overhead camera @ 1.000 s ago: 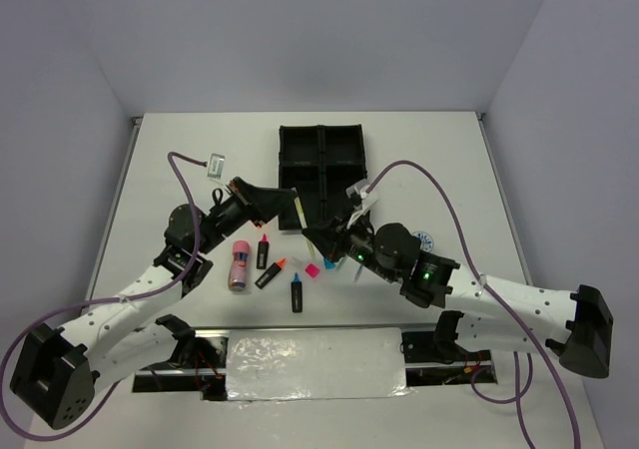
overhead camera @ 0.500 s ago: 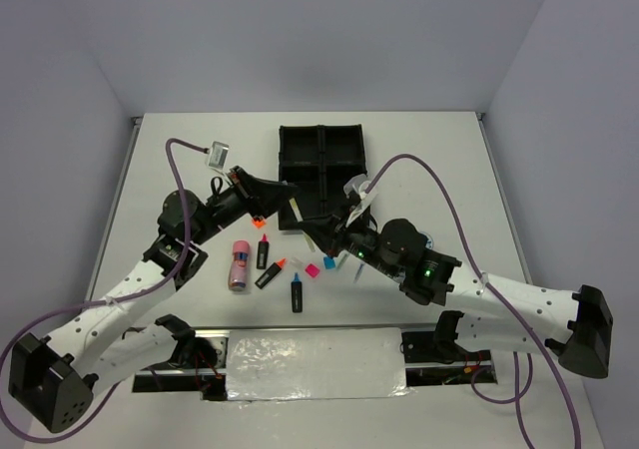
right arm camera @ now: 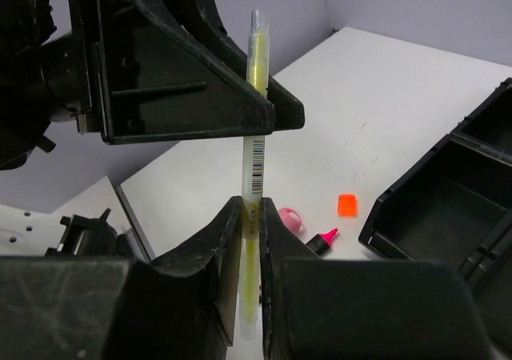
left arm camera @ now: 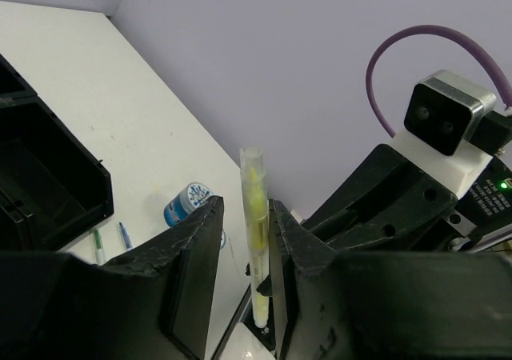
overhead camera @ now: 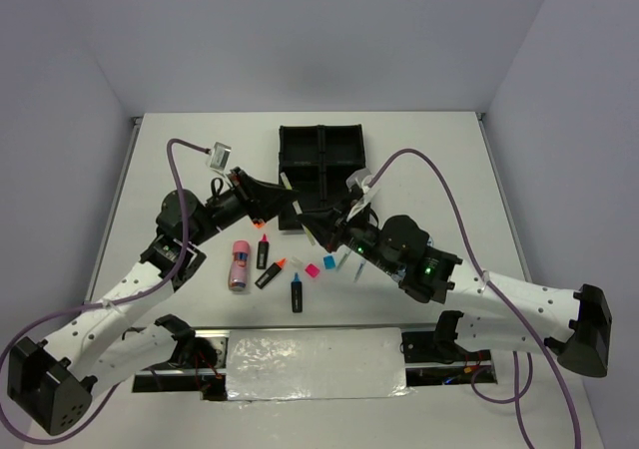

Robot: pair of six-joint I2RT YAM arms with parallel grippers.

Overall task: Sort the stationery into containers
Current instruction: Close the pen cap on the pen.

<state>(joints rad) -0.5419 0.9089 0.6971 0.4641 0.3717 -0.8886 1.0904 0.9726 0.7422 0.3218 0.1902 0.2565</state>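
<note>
A clear pen with yellow ink (right arm camera: 256,96) stands upright, and my right gripper (right arm camera: 252,208) is shut on its lower part. My left gripper (left arm camera: 244,208) is open around the same pen (left arm camera: 256,240): one jaw is apart from it and the other is right beside it. From above, both grippers meet over the near-left corner of the black four-compartment tray (overhead camera: 319,128). On the table below lie a pink tube (overhead camera: 240,264), three highlighters with pink (overhead camera: 263,251), orange (overhead camera: 270,272) and blue (overhead camera: 297,292) caps, two small squares (overhead camera: 313,269) and two thin pens (overhead camera: 344,259).
A blue-white roll (left arm camera: 186,204) lies on the table right of the tray, by the right arm. An orange square (right arm camera: 346,205) sits near the tray's corner (right arm camera: 448,192). Purple cables loop above both wrists. A foil-covered strip (overhead camera: 315,364) lies between the arm bases.
My left jaws have parted from the pen, while the right gripper has stayed shut on it. Both wrists have edged up from the table.
</note>
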